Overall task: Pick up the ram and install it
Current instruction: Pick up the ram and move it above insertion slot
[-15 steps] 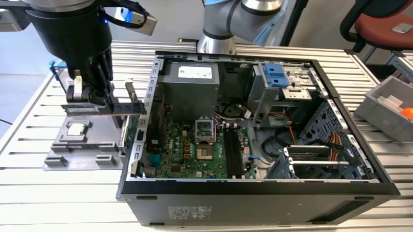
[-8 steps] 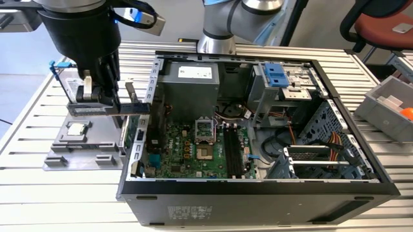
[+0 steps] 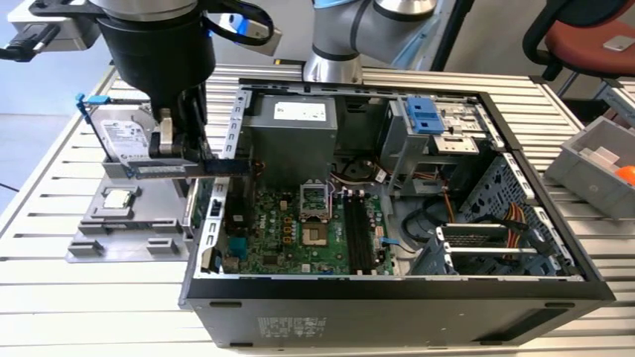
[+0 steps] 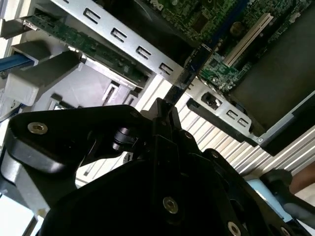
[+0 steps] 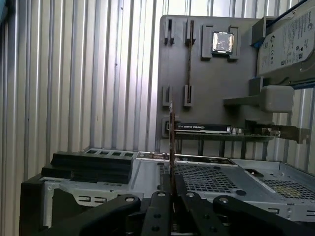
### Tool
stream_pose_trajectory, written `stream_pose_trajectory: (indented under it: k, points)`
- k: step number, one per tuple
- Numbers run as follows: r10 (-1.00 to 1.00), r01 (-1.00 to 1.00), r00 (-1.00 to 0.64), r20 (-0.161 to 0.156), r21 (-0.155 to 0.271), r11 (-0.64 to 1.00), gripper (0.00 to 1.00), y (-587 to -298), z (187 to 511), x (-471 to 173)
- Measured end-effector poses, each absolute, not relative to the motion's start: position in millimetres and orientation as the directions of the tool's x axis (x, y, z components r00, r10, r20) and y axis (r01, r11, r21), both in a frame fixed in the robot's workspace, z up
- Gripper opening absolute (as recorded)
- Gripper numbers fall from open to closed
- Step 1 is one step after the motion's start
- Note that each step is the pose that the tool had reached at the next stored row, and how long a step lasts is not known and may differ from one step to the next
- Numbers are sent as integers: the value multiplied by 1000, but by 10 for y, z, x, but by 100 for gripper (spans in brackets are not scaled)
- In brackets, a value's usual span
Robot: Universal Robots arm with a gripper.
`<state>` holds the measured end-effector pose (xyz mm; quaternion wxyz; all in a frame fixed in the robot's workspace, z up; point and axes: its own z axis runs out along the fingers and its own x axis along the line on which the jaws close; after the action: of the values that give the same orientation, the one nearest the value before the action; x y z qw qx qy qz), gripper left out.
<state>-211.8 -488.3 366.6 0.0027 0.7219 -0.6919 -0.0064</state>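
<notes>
By the computer case, the claw clamps the ram, a thin dark-blue stick.

table: ribbed metal slats | chair: red seat | floor: pale grey

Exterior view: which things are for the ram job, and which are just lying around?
For the job: ram, end effector shut on it, computer, its board.
Lying about: hard drive, chip, holder, bin.
</notes>
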Motion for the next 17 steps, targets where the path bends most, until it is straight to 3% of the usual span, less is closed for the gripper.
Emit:
stream_pose_trajectory:
  k: [17]
  points:
    - [-999,-999,42,-6,13,-42,0,-4883,3665,-1777]
